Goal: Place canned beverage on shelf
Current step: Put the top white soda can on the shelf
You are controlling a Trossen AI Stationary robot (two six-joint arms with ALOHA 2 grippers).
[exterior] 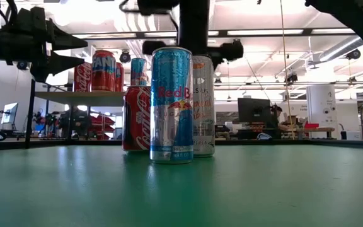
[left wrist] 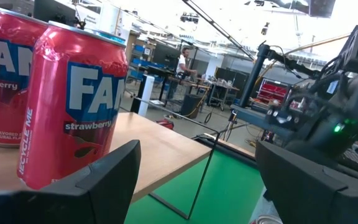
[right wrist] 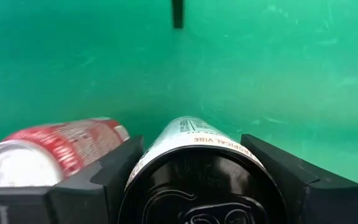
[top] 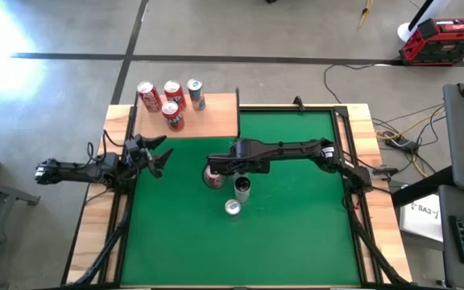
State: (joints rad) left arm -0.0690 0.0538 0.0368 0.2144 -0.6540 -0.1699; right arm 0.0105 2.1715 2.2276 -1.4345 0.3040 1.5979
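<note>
Closest to the low camera, a tall blue-and-silver Red Bull can (exterior: 171, 105) stood upright on the green mat (top: 288, 225), with a slim white-and-silver can (exterior: 203, 105) just behind it and a red Coca-Cola can (exterior: 136, 118) beside them. Seen from above, the right claw (top: 213, 167) reached over this cluster. Its wrist view showed its dark fingers (right wrist: 98, 180) set narrowly on either side of the slim white-and-silver can's dark top, the red can just beside. It could not be told whether the fingers pressed the can. The light-wood shelf (top: 216, 117) on thin black legs carried four cans, among them a red strawberry Fanta can (left wrist: 67, 106). The left claw (top: 155, 155) hung spread wide and empty near the shelf's front edge.
</note>
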